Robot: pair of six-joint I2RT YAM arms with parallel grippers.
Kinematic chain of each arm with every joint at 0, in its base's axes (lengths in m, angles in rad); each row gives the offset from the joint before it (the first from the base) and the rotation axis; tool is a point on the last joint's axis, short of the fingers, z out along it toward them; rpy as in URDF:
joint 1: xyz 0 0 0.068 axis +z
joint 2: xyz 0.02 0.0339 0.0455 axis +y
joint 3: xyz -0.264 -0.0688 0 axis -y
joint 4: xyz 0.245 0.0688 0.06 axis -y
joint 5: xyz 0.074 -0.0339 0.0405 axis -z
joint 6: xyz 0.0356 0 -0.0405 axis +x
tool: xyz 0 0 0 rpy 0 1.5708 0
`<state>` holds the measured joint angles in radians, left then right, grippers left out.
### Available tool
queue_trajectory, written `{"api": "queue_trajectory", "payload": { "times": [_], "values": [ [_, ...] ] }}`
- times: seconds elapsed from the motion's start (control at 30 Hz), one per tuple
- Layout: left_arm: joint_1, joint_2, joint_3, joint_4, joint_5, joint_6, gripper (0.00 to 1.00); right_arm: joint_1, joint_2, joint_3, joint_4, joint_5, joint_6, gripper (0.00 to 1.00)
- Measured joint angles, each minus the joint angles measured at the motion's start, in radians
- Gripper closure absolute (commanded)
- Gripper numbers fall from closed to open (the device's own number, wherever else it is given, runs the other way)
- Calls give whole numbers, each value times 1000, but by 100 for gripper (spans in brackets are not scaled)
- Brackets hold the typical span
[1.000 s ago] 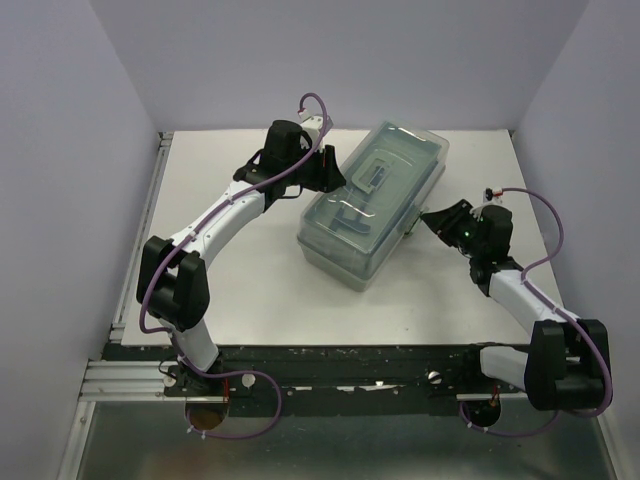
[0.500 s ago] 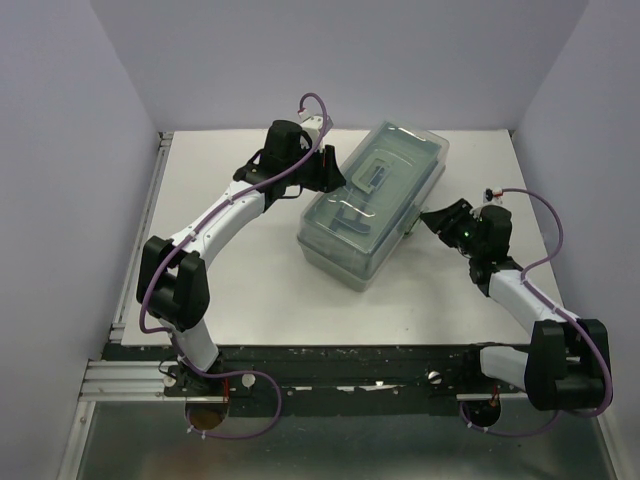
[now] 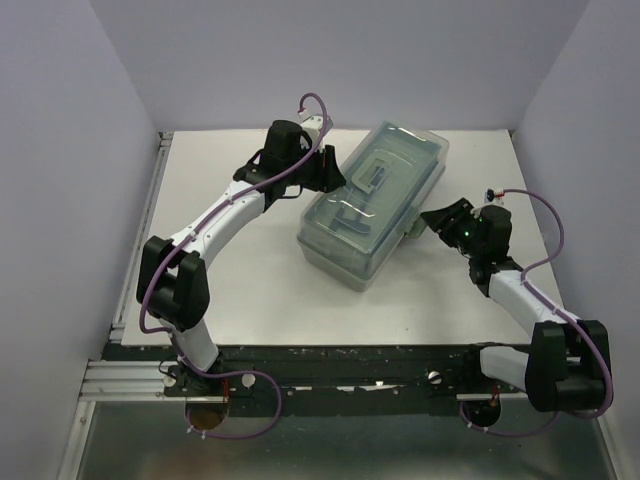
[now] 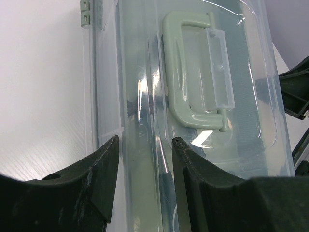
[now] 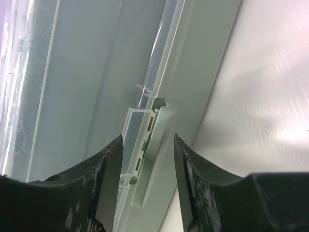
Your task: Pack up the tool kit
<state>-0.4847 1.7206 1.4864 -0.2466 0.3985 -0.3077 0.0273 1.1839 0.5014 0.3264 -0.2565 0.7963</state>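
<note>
Now that the right gripper (image 5: 147, 137) has spread its jaws off the toolbox (image 3: 340, 262) latch (image 5: 153, 150), released, the lid (image 4: 140, 72) looks unfastened on that side, with the left gripper (image 4: 145, 139) parted over it, grasping nothing.

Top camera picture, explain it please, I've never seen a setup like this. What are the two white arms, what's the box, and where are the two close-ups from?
Those are two robot arms bolted at the near edge of the table. The top view looks down on them; each close-up comes from a camera on one wrist. Between them lies a pale green toolbox with its clear lid down. The left end effector hangs open over the lid, beside the handle. The right end effector stands open astride the side latch. Nothing is held.
</note>
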Motion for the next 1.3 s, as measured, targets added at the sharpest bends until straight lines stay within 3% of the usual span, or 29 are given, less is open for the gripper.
{"api": "queue_trajectory", "payload": {
  "times": [0.3,0.9,1.3],
  "values": [
    [0,0,0,0,0,0,56,0,0,0,0,6,12,59],
    [-2,0,0,0,0,4,57,7,22,0,-34,8,14,66],
    [-2,0,0,-1,0,4,57,13,7,0,-79,34,25,84]
  ]
}}
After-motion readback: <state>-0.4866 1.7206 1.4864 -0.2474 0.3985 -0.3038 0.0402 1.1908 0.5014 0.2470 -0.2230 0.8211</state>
